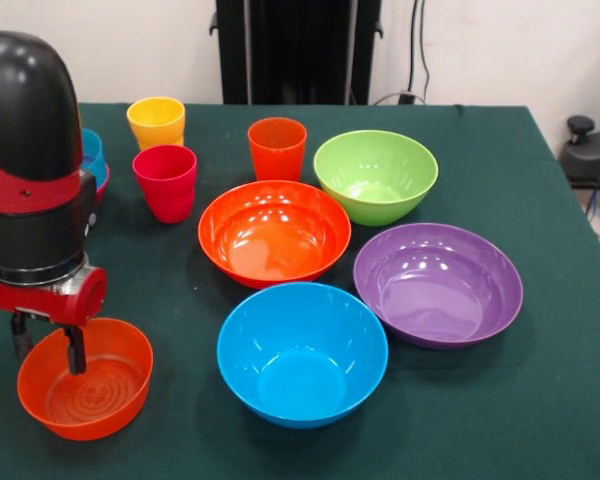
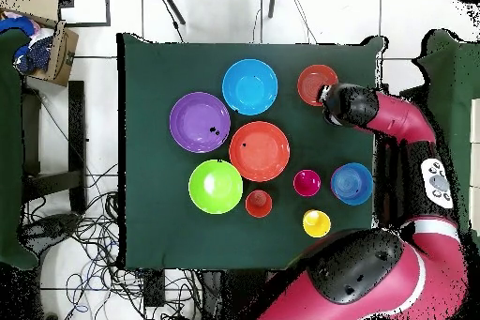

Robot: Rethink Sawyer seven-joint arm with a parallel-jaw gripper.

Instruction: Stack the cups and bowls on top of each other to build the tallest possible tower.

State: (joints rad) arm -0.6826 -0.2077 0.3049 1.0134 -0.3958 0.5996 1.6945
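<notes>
A: Nearest the front camera is the blue bowl (image 1: 302,352), with the small translucent orange bowl (image 1: 85,377) at the same depth toward the picture's left. What's the biggest thing in view?

B: The counter (image 1: 540,420), covered in dark green cloth. Next comes the red and black arm (image 1: 30,160), coming down on the picture's left in the front view. Its gripper (image 1: 48,345) hangs at the translucent orange bowl: one finger (image 1: 75,350) reaches down inside the bowl, the other (image 1: 20,335) stands outside its rim, so the wall sits between them. I can't tell whether they actually pinch it.

A: And the other large bowls?

B: All upright and apart, no tower built. The purple bowl (image 1: 438,283) is beside the blue one, the large orange bowl (image 1: 274,231) sits in the middle, and the lime green bowl (image 1: 376,175) is behind it.

A: The smaller pieces?

B: A translucent blue bowl (image 2: 352,183) shows clearly from overhead, near the arm; in front view it peeks out behind the arm. Then the cups: yellow cup (image 1: 156,122), red-pink cup (image 1: 166,181) just in front of it, and orange cup (image 1: 277,147) behind the orange bowl.
</notes>
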